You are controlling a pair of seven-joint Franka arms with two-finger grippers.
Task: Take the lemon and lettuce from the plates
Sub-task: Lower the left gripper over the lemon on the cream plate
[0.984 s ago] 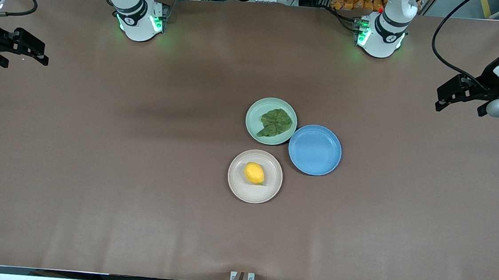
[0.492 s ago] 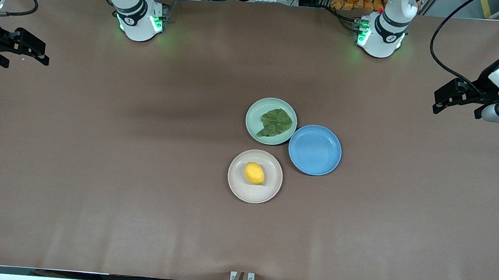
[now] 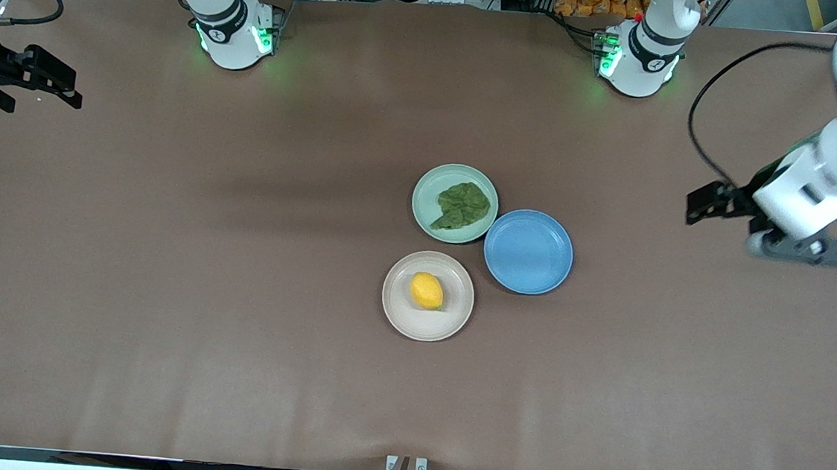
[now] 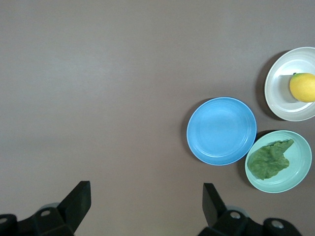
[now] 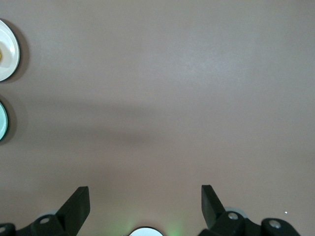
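The yellow lemon lies on the beige plate. The dark green lettuce lies on the mint plate, farther from the front camera. My left gripper is open and empty, in the air over bare table at the left arm's end. The left wrist view shows its open gripper, the lemon, the beige plate, the lettuce and the mint plate. My right gripper waits open over the right arm's end of the table; it also shows in its wrist view.
An empty blue plate touches the mint plate on the left arm's side and also shows in the left wrist view. The right wrist view shows only the edges of the beige plate and the mint plate.
My left arm has swung in from the table's end toward the plates, and its gripper has come lower in the front view. The right arm and the plates have not moved.
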